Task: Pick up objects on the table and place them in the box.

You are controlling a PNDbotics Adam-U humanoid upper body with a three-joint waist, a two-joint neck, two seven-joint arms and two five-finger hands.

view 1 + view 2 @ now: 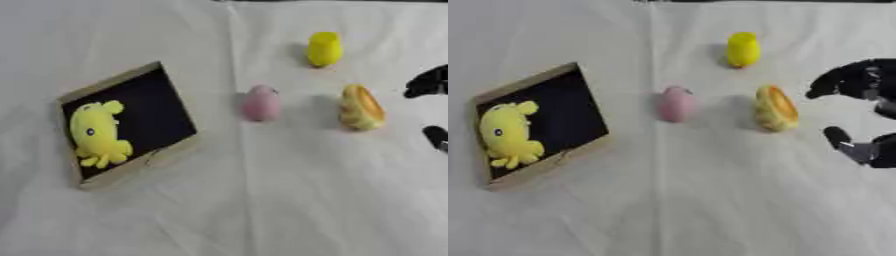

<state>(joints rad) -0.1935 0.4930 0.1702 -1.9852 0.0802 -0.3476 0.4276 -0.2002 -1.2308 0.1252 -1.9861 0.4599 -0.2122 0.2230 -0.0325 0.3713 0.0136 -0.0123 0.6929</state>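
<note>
Three objects are seen mid-frame: a pink egg (677, 104), a yellow object (744, 49), and a bread-like piece (776, 108). The right hand (859, 115), spread and empty, is seen just right of the bread-like piece.

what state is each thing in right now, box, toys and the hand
box: open, tilted askew on the table, holding one toy
yellow plush toy: lying inside the box
pink object: on the table, outside the box
orange-yellow object: on the table, beside the right hand, untouched
yellow object: on the table, farthest back
right hand: open, holding nothing
</note>
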